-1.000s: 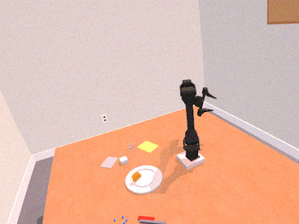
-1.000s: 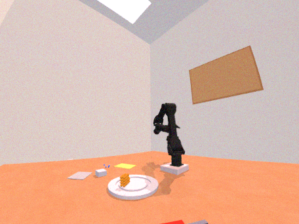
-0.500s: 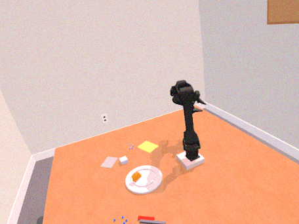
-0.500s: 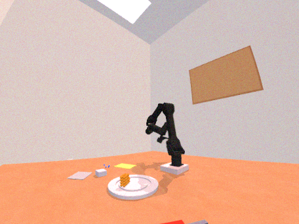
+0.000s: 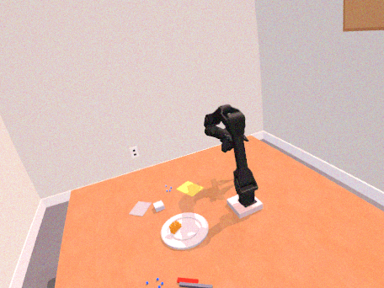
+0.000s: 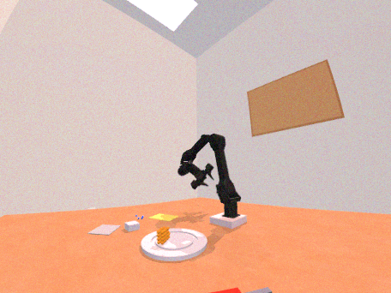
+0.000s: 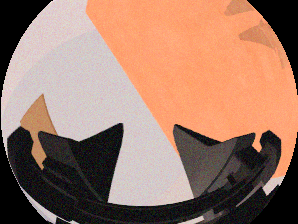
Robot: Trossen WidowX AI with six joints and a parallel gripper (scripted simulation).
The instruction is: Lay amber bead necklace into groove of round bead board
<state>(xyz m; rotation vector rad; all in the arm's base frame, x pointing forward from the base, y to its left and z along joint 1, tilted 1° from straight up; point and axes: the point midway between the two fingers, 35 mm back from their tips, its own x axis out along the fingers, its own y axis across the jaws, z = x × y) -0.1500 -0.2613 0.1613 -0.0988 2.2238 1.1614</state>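
The amber bead necklace (image 5: 175,227) (image 6: 163,236) sits in a compact heap on the left part of the round bead board, standing up above its surface. The white round bead board (image 5: 205,229) (image 6: 200,246) lies flat on the table, with a ring-shaped groove inside its rim. My gripper (image 6: 210,182) (image 7: 148,125) is partly open, with nothing between its fingers. It hangs high above the table near the arm's own upright link, well away from the necklace, and its fingers point back toward the base side. In the top view the arm partly hides the fingers.
A white block (image 5: 158,205) (image 6: 132,226) and a pale card (image 5: 140,208) (image 6: 104,230) lie beyond the board. A yellow note (image 5: 190,188) (image 6: 163,217) lies farther back near small blue pieces (image 5: 168,189). A red bar (image 5: 188,280) and a grey bar (image 5: 195,285) lie in front.
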